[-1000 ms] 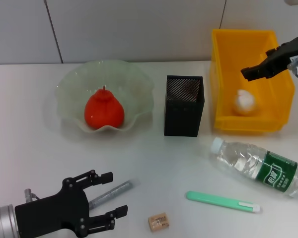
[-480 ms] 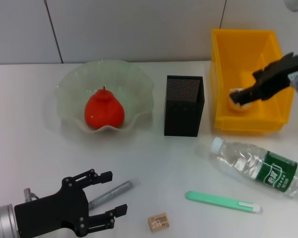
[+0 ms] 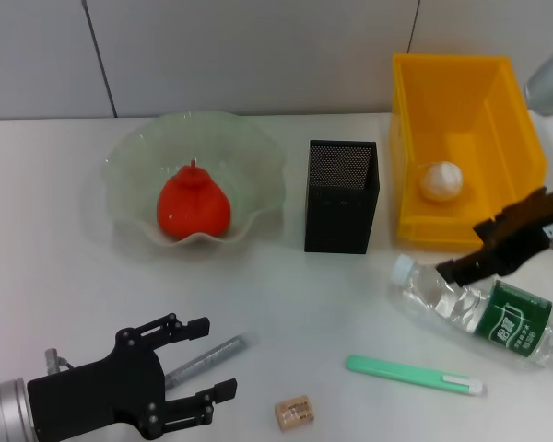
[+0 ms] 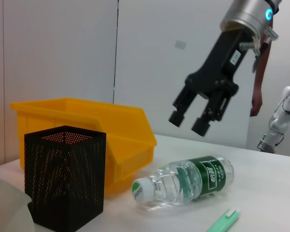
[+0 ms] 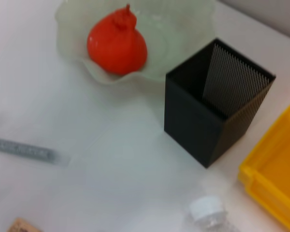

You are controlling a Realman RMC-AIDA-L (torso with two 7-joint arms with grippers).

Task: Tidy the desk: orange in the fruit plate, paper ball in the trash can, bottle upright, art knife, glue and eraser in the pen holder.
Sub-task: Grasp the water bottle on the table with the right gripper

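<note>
The orange (image 3: 194,204) rests in the pale green fruit plate (image 3: 129,152). Inside the yellow bin serving as trash can (image 3: 516,138) lies the paper ball (image 3: 441,180). The bottle (image 3: 484,308) lies on its side, cap toward the black mesh pen holder (image 3: 341,195). My right gripper (image 3: 463,250) hovers open just above the bottle's neck end, as the left wrist view shows: right gripper (image 4: 189,122), bottle (image 4: 188,180). My left gripper (image 3: 210,361) is open at the near left, its fingers on either side of the grey glue stick (image 3: 232,347). The green art knife (image 3: 413,375) and the eraser (image 3: 293,412) lie on the table.
A grey wall panel runs behind the table. The pen holder (image 5: 217,101) stands between the plate and the bin, close to the bottle cap (image 5: 206,209). The knife lies just in front of the bottle.
My right gripper has left the bin, where the paper ball stays, and come down toward me over the bottle. The left arm has not moved.
</note>
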